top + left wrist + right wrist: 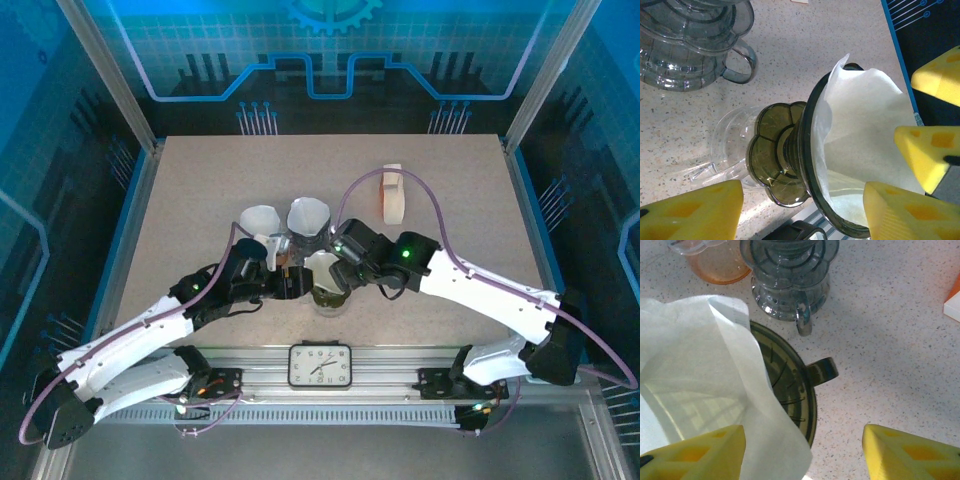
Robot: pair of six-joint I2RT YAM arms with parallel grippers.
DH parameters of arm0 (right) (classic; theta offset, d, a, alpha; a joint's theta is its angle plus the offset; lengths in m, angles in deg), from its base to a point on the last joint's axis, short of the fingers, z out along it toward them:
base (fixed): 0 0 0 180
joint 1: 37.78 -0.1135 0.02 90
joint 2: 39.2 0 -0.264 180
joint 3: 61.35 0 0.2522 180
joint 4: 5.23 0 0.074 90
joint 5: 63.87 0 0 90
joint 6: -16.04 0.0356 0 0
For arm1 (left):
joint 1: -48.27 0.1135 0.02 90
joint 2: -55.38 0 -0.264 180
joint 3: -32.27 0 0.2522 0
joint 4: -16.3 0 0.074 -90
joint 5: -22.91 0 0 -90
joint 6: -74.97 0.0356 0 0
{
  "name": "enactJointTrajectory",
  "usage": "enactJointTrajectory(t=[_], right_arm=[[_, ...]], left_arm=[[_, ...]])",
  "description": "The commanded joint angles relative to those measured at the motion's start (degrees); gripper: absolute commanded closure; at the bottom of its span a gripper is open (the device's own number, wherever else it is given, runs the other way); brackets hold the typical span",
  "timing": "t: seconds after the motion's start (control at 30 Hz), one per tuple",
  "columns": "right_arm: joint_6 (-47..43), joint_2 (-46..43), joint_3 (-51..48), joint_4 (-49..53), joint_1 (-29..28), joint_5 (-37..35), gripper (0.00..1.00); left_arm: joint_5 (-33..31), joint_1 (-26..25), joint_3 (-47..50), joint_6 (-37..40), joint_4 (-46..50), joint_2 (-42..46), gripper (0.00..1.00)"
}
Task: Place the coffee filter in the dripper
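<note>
The dark olive dripper stands at the table's front centre, between both arms. A white paper coffee filter sits inside it, with one edge rising above the rim. My left gripper is open, and the dripper lies between its yellow fingers without visible contact. Open too is my right gripper, which hovers just over the dripper. The filter's loose edge lies against its left pad. The right gripper's fingers also reach in over the filter.
A stack of clear grey drippers and an orange cup stand just behind. Two white paper cones are behind the arms. An orange and white box stands at the back right. A clear glass vessel is by the dripper's base.
</note>
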Motion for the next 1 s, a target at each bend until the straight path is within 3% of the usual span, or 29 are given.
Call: enactJointTrajectory(t=[0.0, 0.33, 0.47, 0.57, 0.97], right_arm=[[-0.05, -1.00, -1.49, -1.35, -1.29, 0.62, 0.35], [-0.68, -1.30, -2.53, -1.53, -3.73, -1.40, 0.34], [-0.45, -1.18, -2.40, -1.34, -3.92, -2.23, 0.33], [0.46, -2.13, -1.90, -1.67, -2.58, -2.46, 0.32], [1.14, 0.48, 2.41, -1.37, 3.76, 3.26, 0.30]], left_arm=[[1.71, 0.47, -1.13, -0.98, 0.30, 0.01, 0.33], [3.35, 0.53, -2.08, -1.52, -0.31, -1.71, 0.30], [4.06, 0.52, -2.06, -1.49, -0.42, -2.16, 0.35], [4.58, 0.46, -2.10, -0.92, -0.08, -2.52, 0.43], [3.62, 0.53, -1.77, -0.51, 1.18, -2.46, 0.41]])
